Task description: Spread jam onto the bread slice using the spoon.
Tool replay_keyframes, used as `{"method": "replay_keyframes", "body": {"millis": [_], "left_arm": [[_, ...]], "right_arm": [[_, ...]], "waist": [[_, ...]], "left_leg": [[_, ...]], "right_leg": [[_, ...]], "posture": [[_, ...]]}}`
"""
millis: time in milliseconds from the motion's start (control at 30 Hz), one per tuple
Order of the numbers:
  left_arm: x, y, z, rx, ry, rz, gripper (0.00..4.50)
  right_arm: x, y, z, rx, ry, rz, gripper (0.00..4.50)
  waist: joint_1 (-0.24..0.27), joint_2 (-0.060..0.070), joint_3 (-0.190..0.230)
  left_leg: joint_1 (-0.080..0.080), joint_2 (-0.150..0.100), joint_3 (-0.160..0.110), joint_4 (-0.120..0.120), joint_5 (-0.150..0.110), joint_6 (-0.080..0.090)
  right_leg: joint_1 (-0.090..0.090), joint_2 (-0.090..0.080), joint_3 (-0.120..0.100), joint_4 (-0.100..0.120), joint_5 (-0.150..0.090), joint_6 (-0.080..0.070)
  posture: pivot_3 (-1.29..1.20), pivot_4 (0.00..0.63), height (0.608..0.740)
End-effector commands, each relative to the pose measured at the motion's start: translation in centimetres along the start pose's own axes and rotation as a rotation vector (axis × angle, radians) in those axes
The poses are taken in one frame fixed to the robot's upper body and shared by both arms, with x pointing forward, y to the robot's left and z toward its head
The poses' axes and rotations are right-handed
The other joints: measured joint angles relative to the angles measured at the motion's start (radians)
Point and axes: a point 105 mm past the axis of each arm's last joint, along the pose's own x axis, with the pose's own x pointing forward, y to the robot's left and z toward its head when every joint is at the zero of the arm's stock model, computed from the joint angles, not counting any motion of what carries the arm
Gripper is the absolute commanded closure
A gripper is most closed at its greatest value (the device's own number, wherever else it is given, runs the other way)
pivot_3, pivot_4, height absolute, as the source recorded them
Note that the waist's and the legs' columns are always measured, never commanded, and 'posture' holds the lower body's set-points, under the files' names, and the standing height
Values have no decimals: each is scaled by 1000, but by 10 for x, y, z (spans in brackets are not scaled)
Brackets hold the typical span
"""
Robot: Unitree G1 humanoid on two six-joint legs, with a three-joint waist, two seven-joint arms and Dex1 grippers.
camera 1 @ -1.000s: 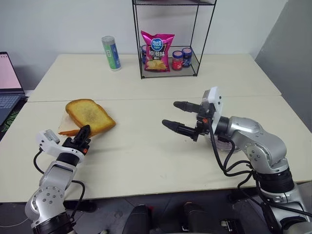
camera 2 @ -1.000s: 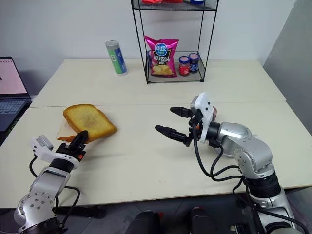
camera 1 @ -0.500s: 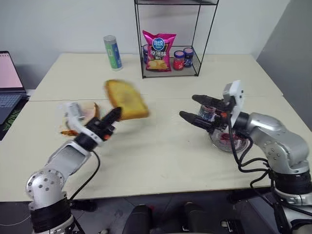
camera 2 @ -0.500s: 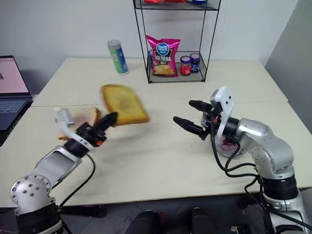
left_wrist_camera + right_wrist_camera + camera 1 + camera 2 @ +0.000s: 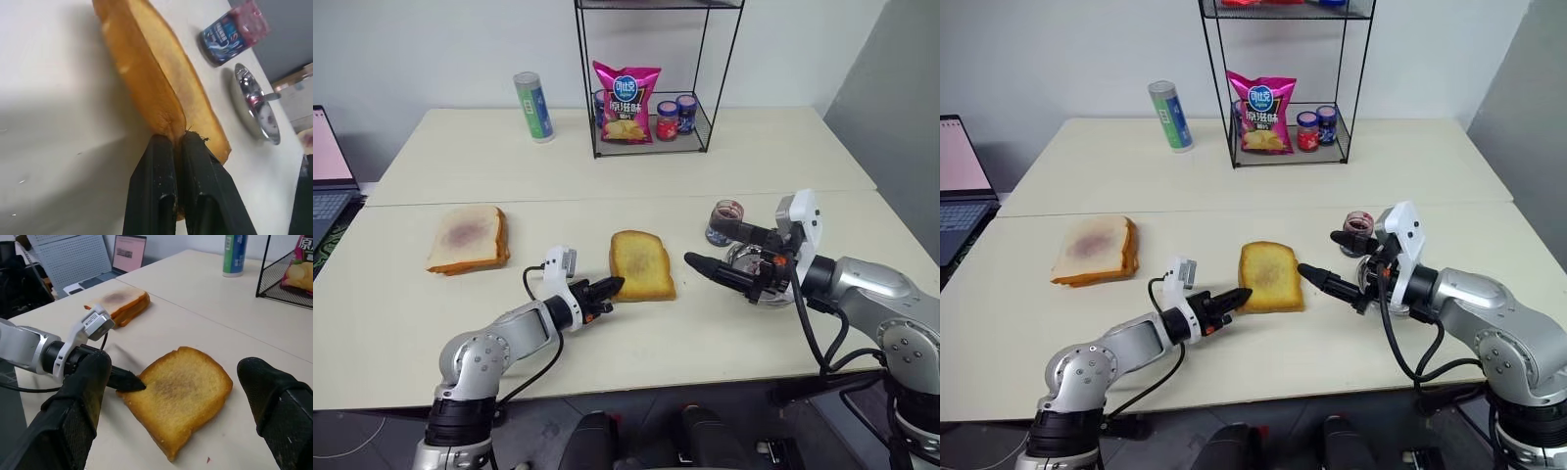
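The left gripper [image 5: 612, 286] has its fingers [image 5: 161, 196] pinched tight on the near left corner of the bread slice [image 5: 641, 265], which lies flat in the middle of the table [image 5: 607, 333]. The right gripper [image 5: 710, 248] hangs to the right with its fingers [image 5: 78, 396] spread wide, holding nothing.

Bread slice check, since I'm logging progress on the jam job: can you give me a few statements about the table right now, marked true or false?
1. The left hand is shut on the bread slice. True.
2. The bread slice already has jam on top. False: its top is bare toast.
3. The right hand holds the spoon. False: it is open and empty; the spoon rests in the steel plate.
4. A paler slice lies apart, on the robot's left. True.
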Motion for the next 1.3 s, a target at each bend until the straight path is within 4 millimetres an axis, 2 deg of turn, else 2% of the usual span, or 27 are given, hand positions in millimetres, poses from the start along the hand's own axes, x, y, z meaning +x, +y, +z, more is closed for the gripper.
{"method": "replay_keyframes", "body": {"millis": [33,133,167,267,500,600,667,733,767,833,967,1067,1200,1300], "left_arm": [[8,-7,-4,32,19,-33,4497],[11,-8,-6,44,26,-42,4497],[11,-8,-5,50,25,-40,3940],[8,-3,-3,72,24,-14,3332],[-22,9,15,108,-9,59,1984],[-34,9,23,170,1,79,1369],[-40,9,31,302,18,106,997],[-43,2,42,557,28,111,656],[-38,-15,49,633,1,44,458],[-30,-40,57,695,-44,-62,77],[-14,-76,59,896,-62,-230,7],[-6,-91,52,968,-25,-360,7],[3,-101,46,1003,1,-452,7],[12,-110,44,1039,9,-541,7]], "right_arm": [[-2,5,10,-29,-36,5,0],[-1,3,9,-28,-36,3,0],[0,3,9,-27,-36,2,0],[2,2,9,-30,-37,-2,0],[0,-4,6,-29,-36,-31,0],[-4,-12,7,-17,-53,-77,0],[-10,-23,9,-12,-74,-147,0],[-17,-45,8,-38,-81,-299,0],[-24,-58,5,-33,-92,-393,0],[-33,-72,-1,-2,-116,-495,0],[-57,-80,-18,90,-150,-655,0],[-76,-68,-34,208,-186,-699,0],[-97,-54,-43,316,-237,-721,0],[-118,-39,-64,441,-229,-770,0]], "waist": [[0,0,0],[0,0,0],[0,0,0],[0,0,0],[-2,0,0],[-2,0,0],[-2,0,0],[-2,0,1],[-2,0,1],[7,1,1],[16,1,1],[16,1,1],[3,3,2],[1,4,2]], "left_leg": [[0,0,0,0,0,0],[0,-1,1,0,0,0],[0,-1,1,0,0,0],[0,-1,0,0,0,0],[0,1,-1,0,0,0],[0,1,-2,0,0,0],[0,1,-2,0,0,0],[0,1,-1,-1,0,0],[0,1,-1,-1,0,0],[0,0,1,-1,0,0],[-2,-3,0,0,0,0],[-2,-5,2,-1,0,0],[-3,-4,-1,-2,-1,-1],[-2,-3,-2,-1,-1,-1]], "right_leg": [[0,0,0,0,0,0],[0,-1,0,-1,0,0],[0,-1,0,0,0,0],[0,-1,0,0,0,0],[0,0,0,0,0,1],[0,0,-1,1,0,0],[0,0,0,0,0,0],[0,0,0,0,-1,-2],[-1,0,0,0,-2,-3],[-1,-1,1,-1,-2,-3],[0,-3,1,-2,-2,-1],[-1,-3,2,-1,-3,3],[-1,-2,2,0,-3,7],[0,-1,1,1,-3,7]], "posture": [[0,150,740],[0,150,740],[0,150,740],[0,150,740],[0,150,740],[0,150,740],[0,150,740],[0,150,740],[0,150,740],[0,150,740],[0,150,740],[0,150,740],[0,150,740],[0,150,740]]}}
